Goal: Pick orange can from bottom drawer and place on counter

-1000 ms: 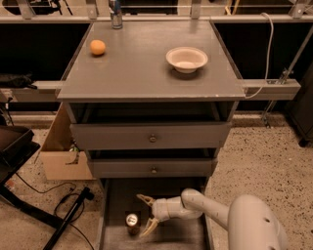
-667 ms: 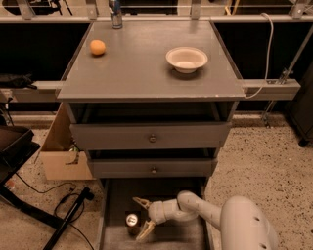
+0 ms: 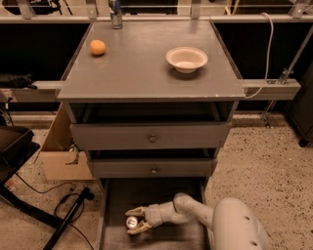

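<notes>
Down in the bottom drawer (image 3: 115,199), which is pulled out, the orange can (image 3: 131,223) stands upright on the dark floor near the left side, its silver top facing the camera. It sits directly between the two fingers (image 3: 138,211) of the gripper (image 3: 128,222), one finger just behind it and the other just in front, both tips reaching a little past it to the left. The claw is partly open, its jaws spread about as wide as the can; whether the pads press on the can cannot be told. The can rests on the drawer floor. The pale arm (image 3: 195,213) comes in low from the right, crossing the drawer floor, with its bulky white link at the lower right corner of the view.

Above the open drawer are two closed grey drawers, the middle drawer (image 3: 153,169) and the top drawer (image 3: 152,138), each with a small round knob. Over them lies the counter (image 3: 142,73), flat and grey. On it are a round orange fruit (image 3: 97,47) near the back left, a shallow white bowl (image 3: 186,59) to the right of centre, and a silvery can (image 3: 116,10) at the far back edge. All three are well apart from each other. A cardboard box (image 3: 59,149) leans beside the cabinet on the left, on the speckled floor (image 3: 259,166).
</notes>
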Motion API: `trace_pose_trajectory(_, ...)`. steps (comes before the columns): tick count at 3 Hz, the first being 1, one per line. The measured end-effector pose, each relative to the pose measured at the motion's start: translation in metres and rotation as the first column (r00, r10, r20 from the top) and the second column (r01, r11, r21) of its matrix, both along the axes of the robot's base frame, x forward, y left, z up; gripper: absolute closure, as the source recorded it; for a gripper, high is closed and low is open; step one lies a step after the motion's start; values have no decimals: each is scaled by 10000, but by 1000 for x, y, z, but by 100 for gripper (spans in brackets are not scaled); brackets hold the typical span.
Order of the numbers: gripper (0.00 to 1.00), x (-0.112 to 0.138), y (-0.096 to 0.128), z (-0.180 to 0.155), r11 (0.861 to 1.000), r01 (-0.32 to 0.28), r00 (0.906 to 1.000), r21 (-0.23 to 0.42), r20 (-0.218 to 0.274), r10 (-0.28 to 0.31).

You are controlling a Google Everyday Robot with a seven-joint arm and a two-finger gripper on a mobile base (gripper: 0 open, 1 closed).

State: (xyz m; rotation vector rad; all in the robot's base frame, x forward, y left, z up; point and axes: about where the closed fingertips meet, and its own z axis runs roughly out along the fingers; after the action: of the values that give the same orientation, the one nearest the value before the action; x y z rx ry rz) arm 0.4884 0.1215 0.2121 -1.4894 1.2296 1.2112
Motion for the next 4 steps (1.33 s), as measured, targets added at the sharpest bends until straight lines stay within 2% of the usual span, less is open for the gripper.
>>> trace_pose_trajectory(1,65,0,0,0,10000,0,10000,0,0,0)
trace_pose_trajectory(2,96,-3,1,5,10000,-44,10000,-26,-30,44)
trace_pose_trajectory(3,100,-12,-6,37,9997,-164,9998,-207,-94,162)
trace_pose_trajectory(4,100,-13,-28,107,9996,169,9991,-216,-398,-178)
